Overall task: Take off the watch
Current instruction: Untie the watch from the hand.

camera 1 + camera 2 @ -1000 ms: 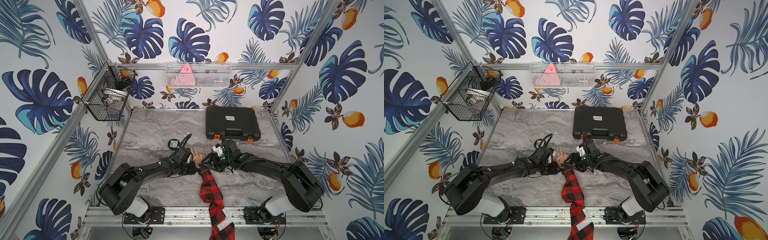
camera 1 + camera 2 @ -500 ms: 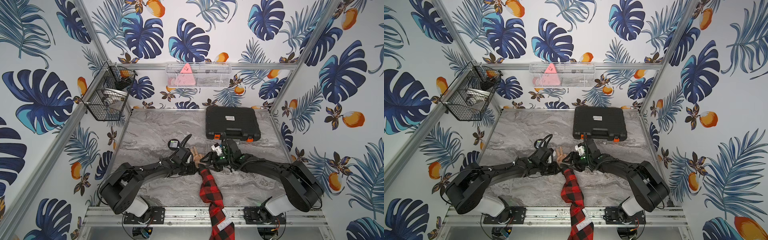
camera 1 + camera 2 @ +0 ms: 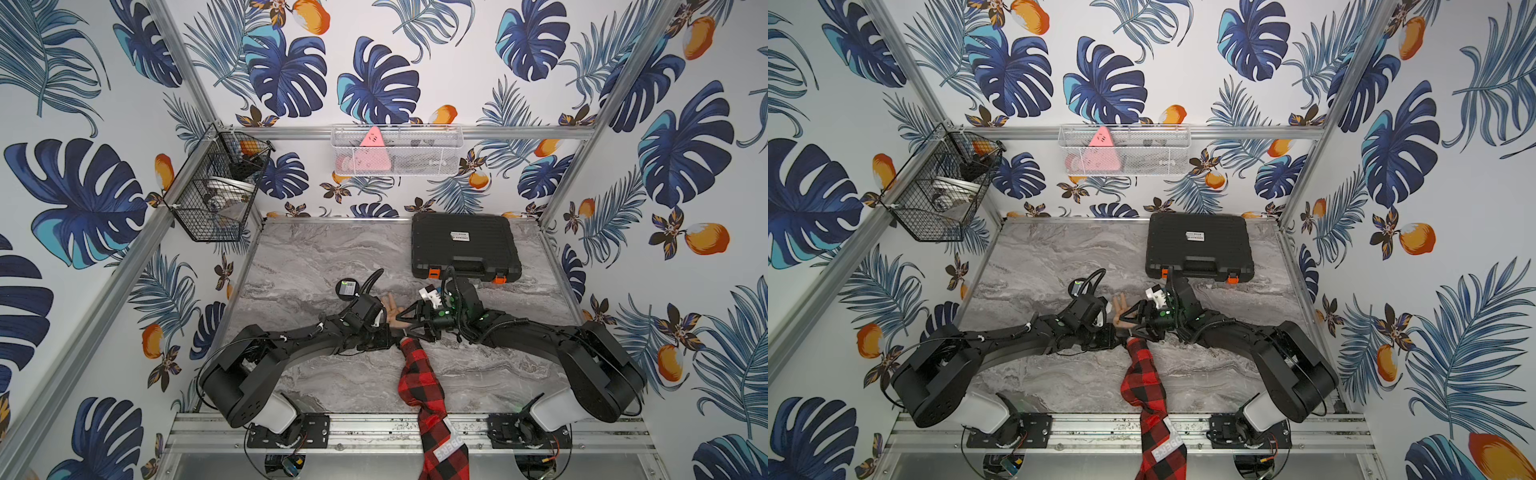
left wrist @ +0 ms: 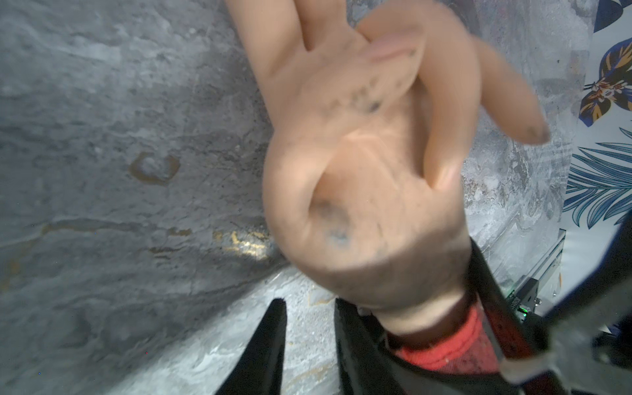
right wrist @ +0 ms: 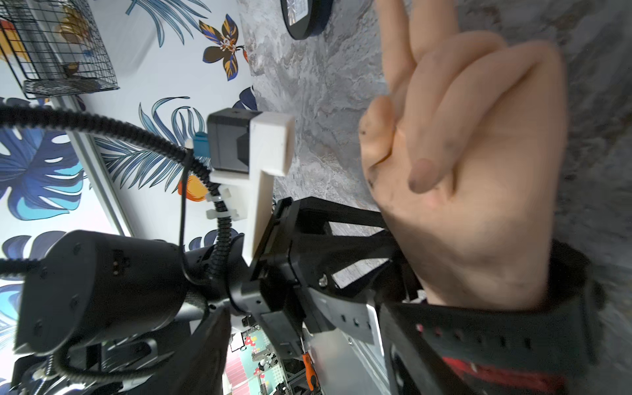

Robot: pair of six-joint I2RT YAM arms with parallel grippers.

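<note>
A mannequin hand in a red-and-black plaid sleeve lies on the marble table. The watch shows only as its black holed strap round the wrist; its case is hidden. A loose strap end sticks out toward my left gripper. My left gripper is beside the wrist, slightly open over bare table, with one finger against the cuff. My right gripper stands wide open on the other side of the wrist, one finger by the strap. Both grippers cover the wrist in both top views.
A shut black tool case lies at the back right. A flat black disc with a green-white label sits just beyond the left gripper. A black wire basket hangs on the left wall and a white mesh basket on the back wall.
The right gripper has crept slightly toward the hand. The left arm looks unmoved; the hand and its sleeve have shifted slightly.
</note>
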